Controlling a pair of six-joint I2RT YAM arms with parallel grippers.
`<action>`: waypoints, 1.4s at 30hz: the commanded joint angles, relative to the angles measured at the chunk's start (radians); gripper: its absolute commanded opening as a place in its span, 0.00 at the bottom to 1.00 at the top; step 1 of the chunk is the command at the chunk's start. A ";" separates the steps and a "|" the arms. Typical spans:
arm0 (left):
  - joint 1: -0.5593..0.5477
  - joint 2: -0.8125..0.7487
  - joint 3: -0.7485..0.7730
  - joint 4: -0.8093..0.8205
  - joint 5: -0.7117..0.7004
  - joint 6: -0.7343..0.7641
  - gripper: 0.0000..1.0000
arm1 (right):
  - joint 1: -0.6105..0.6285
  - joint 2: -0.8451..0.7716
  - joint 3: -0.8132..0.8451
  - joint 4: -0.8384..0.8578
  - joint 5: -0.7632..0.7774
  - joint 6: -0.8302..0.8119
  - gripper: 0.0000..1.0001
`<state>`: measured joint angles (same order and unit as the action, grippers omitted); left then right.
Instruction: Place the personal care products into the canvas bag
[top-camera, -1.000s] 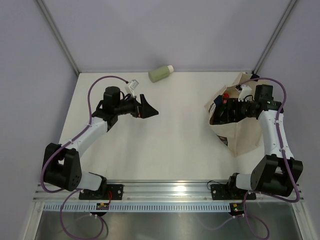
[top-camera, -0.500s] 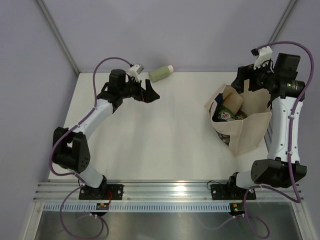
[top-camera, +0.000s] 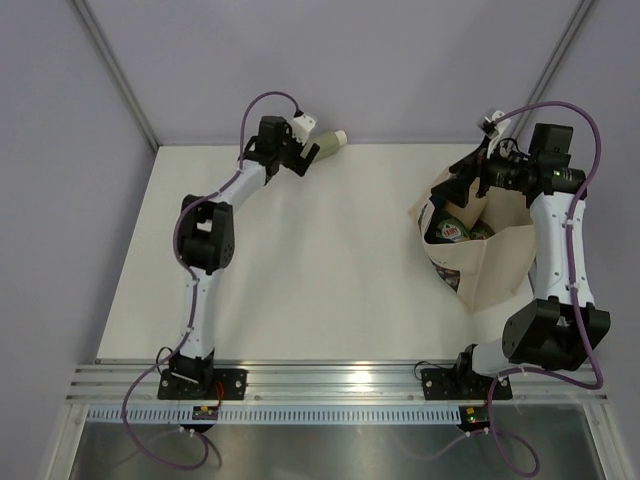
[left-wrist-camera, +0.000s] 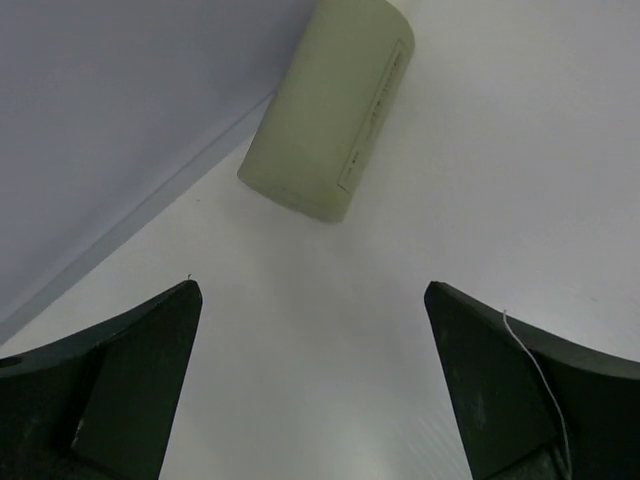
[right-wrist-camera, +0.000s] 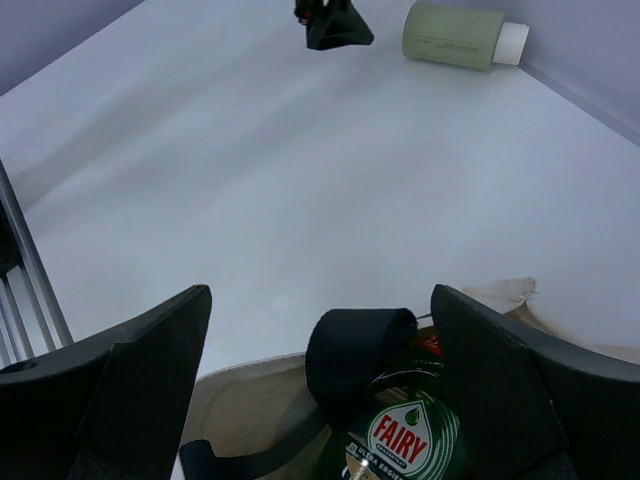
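Top external view is showing the task close to complete. The canvas bag (top-camera: 497, 265) is standing open at the right side of the counter (top-camera: 300, 270). Bottles are sitting in its mouth, among them a green bottle with a printed label (top-camera: 452, 230); the count inside cannot be told. One pale sage-green bottle (top-camera: 323, 147) is lying on its side at the far edge of the counter, close to the back wall and well apart from the bag. No other product is showing loose on the counter, so in my judgement this is the one item left to grasp, carry across and drop in.

The left arm is standing stretched toward the far edge, with the left jaws sitting just beside the bottle's base end. The right jaws are hovering over the bag's mouth.

Left wrist view is supplying what the overhead cannot. The left jaws are standing wide apart and holding nothing. The bottle is lying ahead of the tips, not yet between them, and angled across the line of approach.

Right wrist view is showing the right jaws likewise spread wide and empty. A dark handle loop (right-wrist-camera: 360, 350) is lying over the labelled bottle directly beneath, and the label is reading "Fairy". The sage bottle's white cap is pointing away from the left jaws.
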<state>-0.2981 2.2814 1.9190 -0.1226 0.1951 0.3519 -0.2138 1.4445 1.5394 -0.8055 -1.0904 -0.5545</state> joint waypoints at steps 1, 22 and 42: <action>-0.036 0.131 0.254 0.009 -0.077 0.226 0.99 | 0.007 -0.012 -0.018 0.013 -0.059 -0.082 0.99; -0.042 0.437 0.500 -0.141 -0.095 0.604 0.59 | 0.005 0.047 0.085 0.002 -0.121 0.087 0.99; -0.225 0.095 0.103 -0.284 -0.068 0.379 0.58 | 0.005 0.004 0.031 0.009 -0.131 0.076 1.00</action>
<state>-0.4740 2.4878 2.1105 -0.3298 0.0509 0.8642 -0.2138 1.4906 1.5818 -0.8070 -1.1908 -0.4564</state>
